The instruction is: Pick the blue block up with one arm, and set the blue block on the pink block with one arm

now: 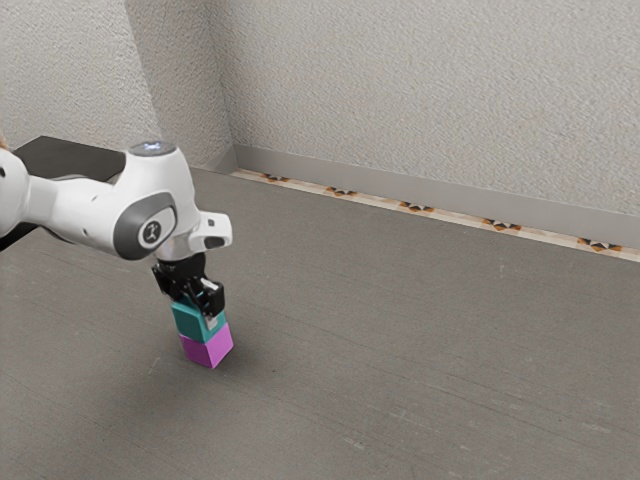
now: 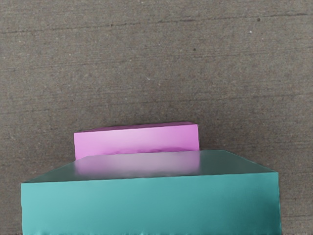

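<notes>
upper block point(image 1: 190, 320) stacked on lower block point(image 1: 207, 349), on table point(image 1: 430, 340) at ext. view's left; hand point(image 1: 205, 302) directly above.

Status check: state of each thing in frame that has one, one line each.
blue block: renders teal, level, sitting on top of the pink block.
pink block: flat on the table, carrying the blue block.
gripper: down at the blue block, open or shut not readable.
</notes>
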You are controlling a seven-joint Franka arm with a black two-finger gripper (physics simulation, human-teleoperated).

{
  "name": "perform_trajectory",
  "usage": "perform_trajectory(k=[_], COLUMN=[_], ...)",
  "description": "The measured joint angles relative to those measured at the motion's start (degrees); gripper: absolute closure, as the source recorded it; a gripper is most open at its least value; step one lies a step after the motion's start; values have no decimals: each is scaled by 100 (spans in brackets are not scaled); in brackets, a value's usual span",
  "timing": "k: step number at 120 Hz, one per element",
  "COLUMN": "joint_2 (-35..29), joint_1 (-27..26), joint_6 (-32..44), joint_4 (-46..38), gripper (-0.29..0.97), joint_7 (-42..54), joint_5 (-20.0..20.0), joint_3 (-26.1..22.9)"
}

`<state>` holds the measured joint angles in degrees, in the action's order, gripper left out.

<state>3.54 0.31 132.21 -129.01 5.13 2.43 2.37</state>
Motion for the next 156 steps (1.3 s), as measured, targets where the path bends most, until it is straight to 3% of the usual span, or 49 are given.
perform_trajectory(k=[87, 112, 156], joint_2=[66, -172, -153], joint_1=[110, 18, 68], joint_6=[450, 542, 739], joint_4=[-62, -265, -350], gripper=[28, 28, 28], joint_7=[-85, -19, 223], joint_5=[18, 17, -213], joint_3=[45, 72, 81])
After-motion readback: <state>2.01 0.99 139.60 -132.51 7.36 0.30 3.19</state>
